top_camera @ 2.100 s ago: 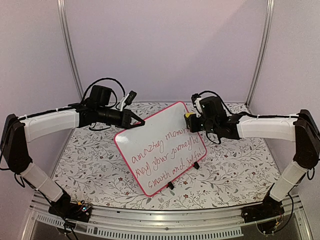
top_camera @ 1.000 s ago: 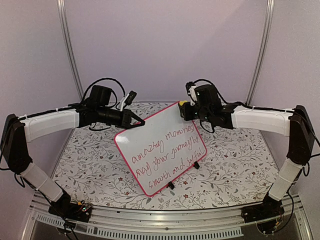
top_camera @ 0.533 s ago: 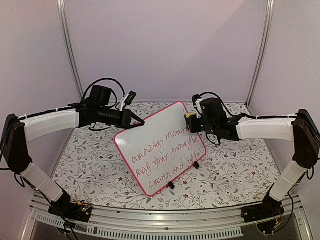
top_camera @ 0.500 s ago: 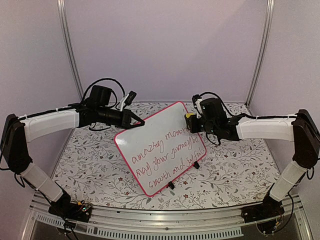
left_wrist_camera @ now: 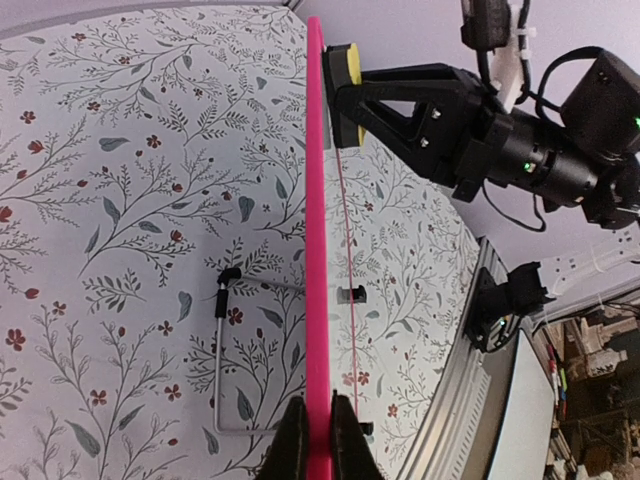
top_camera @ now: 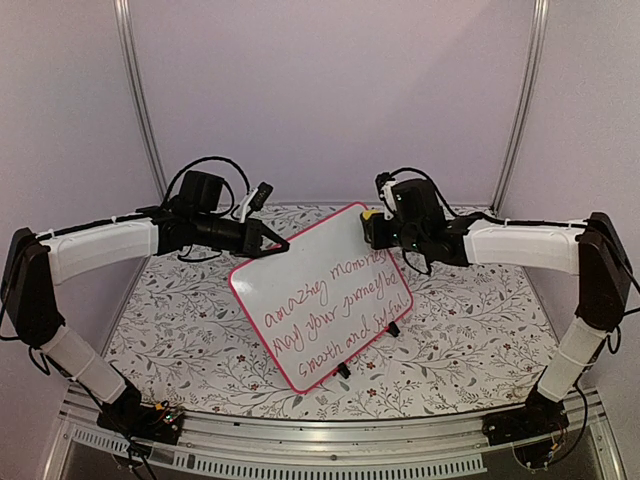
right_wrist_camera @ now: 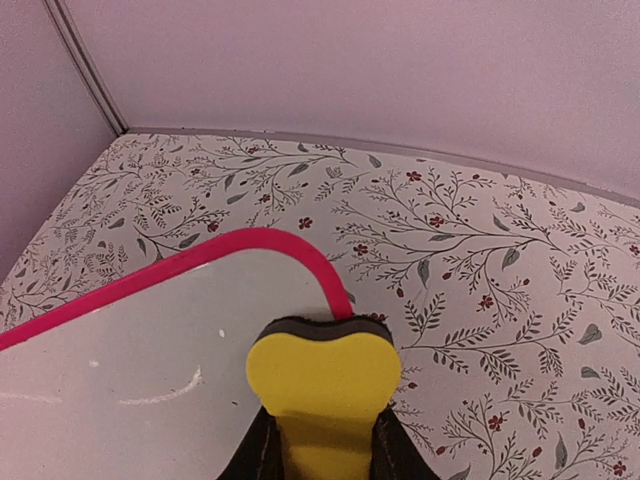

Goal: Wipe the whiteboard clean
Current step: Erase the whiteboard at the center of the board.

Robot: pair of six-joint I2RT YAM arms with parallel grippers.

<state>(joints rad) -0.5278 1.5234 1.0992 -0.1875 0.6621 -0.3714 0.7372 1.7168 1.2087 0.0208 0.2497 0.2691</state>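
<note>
Whiteboard (top_camera: 320, 295) is seen mid-tabletop, stood up on its long edge and leaned back, turned so that one corner points toward the near edge. Two black clip feet (top_camera: 393, 329) are noted along its lower right edge. A thin wire prop (left_wrist_camera: 222, 350) is seen on the floral tabletop (top_camera: 470, 320) beside the board in the left wrist view. Three lines of red handwriting are carried across the board face.

Left gripper (top_camera: 280, 246) is closed down tight on the board's pink frame at the upper left edge; the frame is pinched between both fingers in the left wrist view.

Right gripper (top_camera: 372, 225) is placed at the board's far right corner, its claw nearly closed and clamped on a yellow eraser (right_wrist_camera: 323, 375). The eraser is held against or just beside the board face at the rounded corner; actual contact cannot be told for certain. A few faint marks are seen on the white surface just left of the eraser.
</note>
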